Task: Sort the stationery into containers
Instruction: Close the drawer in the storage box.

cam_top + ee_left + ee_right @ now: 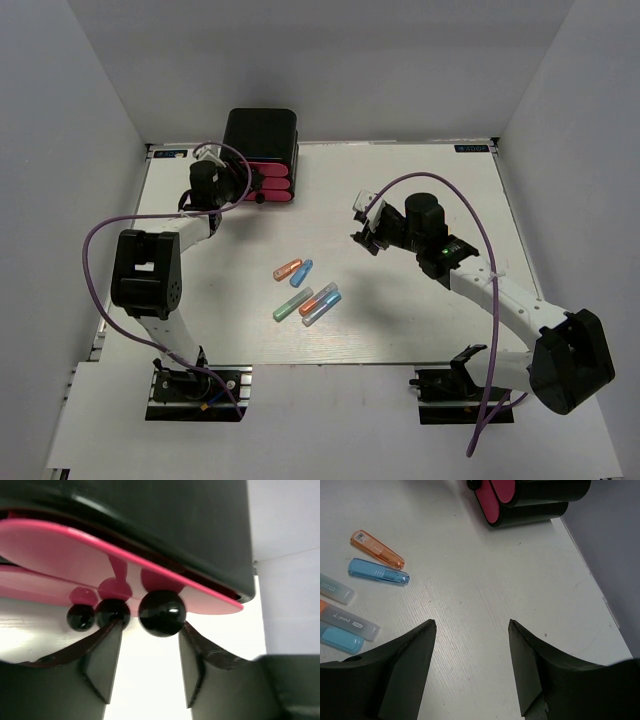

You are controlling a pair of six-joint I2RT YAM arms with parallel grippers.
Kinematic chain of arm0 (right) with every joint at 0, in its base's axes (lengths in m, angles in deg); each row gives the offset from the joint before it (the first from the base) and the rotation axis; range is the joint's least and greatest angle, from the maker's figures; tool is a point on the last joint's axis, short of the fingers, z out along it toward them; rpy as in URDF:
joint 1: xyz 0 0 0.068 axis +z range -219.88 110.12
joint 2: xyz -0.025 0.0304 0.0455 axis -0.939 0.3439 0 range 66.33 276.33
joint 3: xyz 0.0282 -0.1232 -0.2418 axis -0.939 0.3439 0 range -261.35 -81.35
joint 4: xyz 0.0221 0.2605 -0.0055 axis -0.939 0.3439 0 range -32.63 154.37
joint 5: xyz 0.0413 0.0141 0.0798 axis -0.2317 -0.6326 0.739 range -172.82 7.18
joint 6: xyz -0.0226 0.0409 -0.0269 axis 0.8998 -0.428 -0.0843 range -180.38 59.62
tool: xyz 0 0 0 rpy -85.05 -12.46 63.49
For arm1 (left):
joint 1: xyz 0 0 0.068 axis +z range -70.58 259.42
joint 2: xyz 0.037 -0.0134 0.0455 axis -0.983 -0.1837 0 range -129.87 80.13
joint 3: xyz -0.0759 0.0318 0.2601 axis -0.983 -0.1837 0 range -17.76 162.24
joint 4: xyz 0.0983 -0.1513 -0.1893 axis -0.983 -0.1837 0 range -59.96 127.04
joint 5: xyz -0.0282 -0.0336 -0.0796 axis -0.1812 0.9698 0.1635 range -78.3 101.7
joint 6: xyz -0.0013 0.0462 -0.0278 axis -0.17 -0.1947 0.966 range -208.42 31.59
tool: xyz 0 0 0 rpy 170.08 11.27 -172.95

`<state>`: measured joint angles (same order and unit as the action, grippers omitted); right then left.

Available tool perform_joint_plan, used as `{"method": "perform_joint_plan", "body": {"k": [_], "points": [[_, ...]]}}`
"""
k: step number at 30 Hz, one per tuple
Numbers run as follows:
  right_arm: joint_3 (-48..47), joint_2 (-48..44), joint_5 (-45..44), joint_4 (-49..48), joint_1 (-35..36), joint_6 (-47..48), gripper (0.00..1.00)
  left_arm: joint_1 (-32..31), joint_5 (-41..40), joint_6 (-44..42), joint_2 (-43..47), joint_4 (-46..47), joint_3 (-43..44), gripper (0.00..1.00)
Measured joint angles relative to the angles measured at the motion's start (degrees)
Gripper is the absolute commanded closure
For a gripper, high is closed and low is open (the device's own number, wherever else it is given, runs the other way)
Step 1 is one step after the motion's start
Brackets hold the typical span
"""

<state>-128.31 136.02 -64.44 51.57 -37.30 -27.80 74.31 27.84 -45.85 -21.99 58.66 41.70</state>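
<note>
A glossy black box (pixel 262 135) stands at the back left and holds the pink-red drawers (pixel 273 186). In the left wrist view the drawer fronts (pixel 75 555) fill the top, with three black knobs in a row. My left gripper (pixel 151 630) is open, and the nearest knob (pixel 161 613) sits right at its fingertips, not clamped. Several capsules lie mid-table: orange (pixel 288 269), blue (pixel 302 272), green (pixel 287 305) and others. My right gripper (pixel 472 625) hangs open and empty over bare table, right of the orange capsule (pixel 377 549) and the blue one (pixel 378 572).
White walls close the table (pixel 420 300) in at the back and on both sides. The purple cables (pixel 110 225) loop from both arms. The box (pixel 540 495) stands close to the table's far edge in the right wrist view.
</note>
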Motion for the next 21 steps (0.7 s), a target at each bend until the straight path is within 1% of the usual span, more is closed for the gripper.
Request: {"method": "perform_joint_plan", "body": {"k": [1, 6, 12, 14, 15, 16, 19, 21], "points": [[0.00, 0.00, 0.00, 0.00, 0.00, 0.00, 0.34, 0.00, -0.02, -0.37, 0.00, -0.46, -0.02, 0.38], [0.00, 0.00, 0.00, 0.00, 0.00, 0.00, 0.34, 0.02, -0.07, -1.31, -0.02, -1.53, -0.87, 0.28], [0.00, 0.00, -0.02, 0.02, -0.13, 0.17, 0.34, 0.02, -0.07, -1.68, -0.55, -1.97, 0.22, 0.25], [0.00, 0.00, 0.00, 0.02, -0.20, 0.20, 0.34, 0.04, -0.09, -1.66, -0.74, -1.99, 0.92, 0.22], [0.00, 0.00, 0.00, 0.02, -0.22, 0.20, 0.34, 0.02, -0.07, -1.66, -0.74, -1.97, 1.14, 0.18], [0.00, 0.00, 0.00, 0.02, -0.26, 0.20, 0.34, 0.02, -0.07, -1.70, -0.74, -1.95, 1.33, 0.18], [0.00, 0.00, 0.00, 0.02, -0.26, 0.20, 0.34, 0.04, -0.09, -1.62, -0.74, -1.95, 1.46, 0.14], [0.00, 0.00, -0.02, 0.02, -0.26, 0.20, 0.34, 0.04, -0.11, -1.57, -0.76, -2.12, 1.46, 0.14]]}}
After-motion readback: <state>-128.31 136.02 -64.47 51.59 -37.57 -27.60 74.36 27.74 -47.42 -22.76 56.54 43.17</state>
